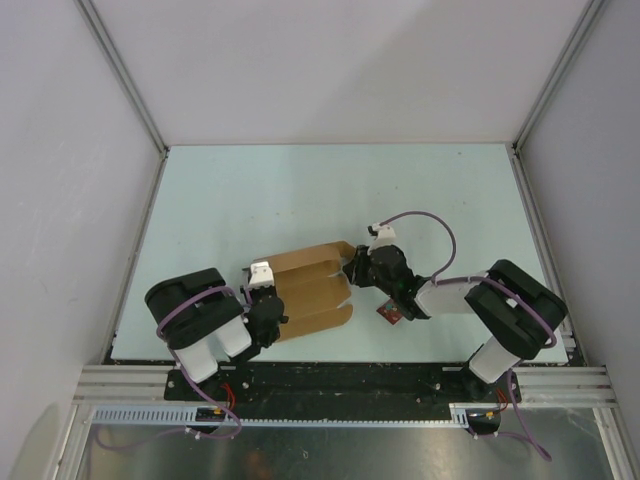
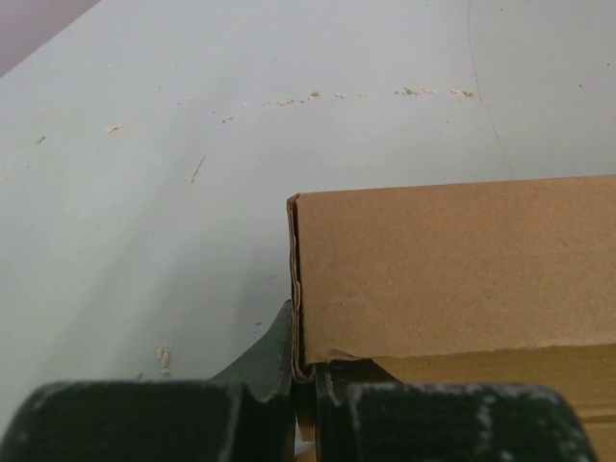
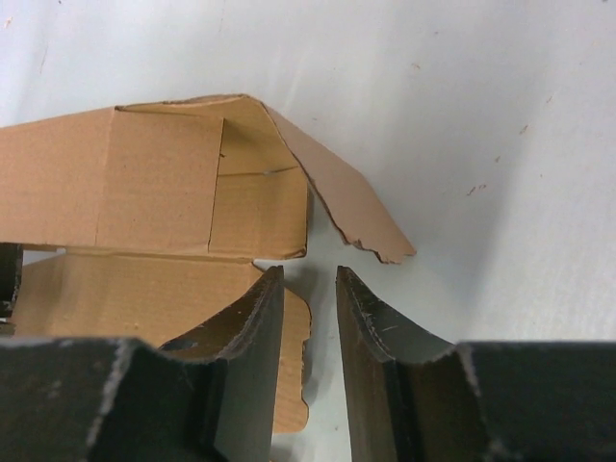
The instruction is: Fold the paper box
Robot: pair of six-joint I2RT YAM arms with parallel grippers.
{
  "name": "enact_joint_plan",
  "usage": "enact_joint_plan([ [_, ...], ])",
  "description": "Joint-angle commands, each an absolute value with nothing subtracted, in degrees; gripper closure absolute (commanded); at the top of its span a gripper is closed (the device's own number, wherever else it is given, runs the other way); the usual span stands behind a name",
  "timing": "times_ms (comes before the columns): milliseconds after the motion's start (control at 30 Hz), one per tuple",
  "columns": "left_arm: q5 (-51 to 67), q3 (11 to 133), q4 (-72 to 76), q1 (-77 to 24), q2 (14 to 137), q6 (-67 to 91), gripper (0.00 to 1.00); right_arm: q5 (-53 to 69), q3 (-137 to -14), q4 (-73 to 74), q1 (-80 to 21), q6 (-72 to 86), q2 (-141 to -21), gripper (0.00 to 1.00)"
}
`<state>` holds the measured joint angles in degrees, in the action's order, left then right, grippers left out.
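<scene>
The paper box (image 1: 310, 285) is a brown kraft cardboard sheet, partly folded, lying at the table's near middle. My left gripper (image 1: 264, 303) is at its left end. In the left wrist view the gripper (image 2: 306, 385) is shut on the upright edge of a raised cardboard wall (image 2: 452, 269). My right gripper (image 1: 357, 268) is at the box's right end. In the right wrist view it (image 3: 308, 273) is open and empty, just in front of a raised panel (image 3: 154, 183) and a loose slanted end flap (image 3: 351, 207). Its left finger (image 3: 252, 327) lies over a flat tab.
A tiny dark red square item (image 1: 389, 315) lies on the table under the right arm, near the front edge. The pale table (image 1: 330, 190) is enclosed by white walls at left, right and back. Small crumbs (image 2: 308, 96) dot the surface.
</scene>
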<state>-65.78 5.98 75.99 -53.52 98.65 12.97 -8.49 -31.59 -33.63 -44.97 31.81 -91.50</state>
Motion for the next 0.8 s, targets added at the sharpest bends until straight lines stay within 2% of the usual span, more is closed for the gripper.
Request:
enact_joint_plan([
  [0,-66.45,5.01,95.8,-53.96,98.96,13.89,1.0,-8.44,-33.49,-39.64,-44.47,33.22,-92.81,0.67],
  [533,-66.36,4.66,95.89,-53.96,98.88,14.15,1.0,-5.54,-35.24,-44.47,-43.15,33.31,-99.23,0.69],
  [667,-66.62,4.57,95.98,-53.96,98.79,14.15,1.0,-7.29,-36.21,-43.77,-43.15,33.13,-100.28,0.76],
  [767,-66.62,4.48,95.89,-53.96,98.44,14.06,1.0,-8.87,-37.53,-41.23,-43.42,32.44,-100.81,0.86],
])
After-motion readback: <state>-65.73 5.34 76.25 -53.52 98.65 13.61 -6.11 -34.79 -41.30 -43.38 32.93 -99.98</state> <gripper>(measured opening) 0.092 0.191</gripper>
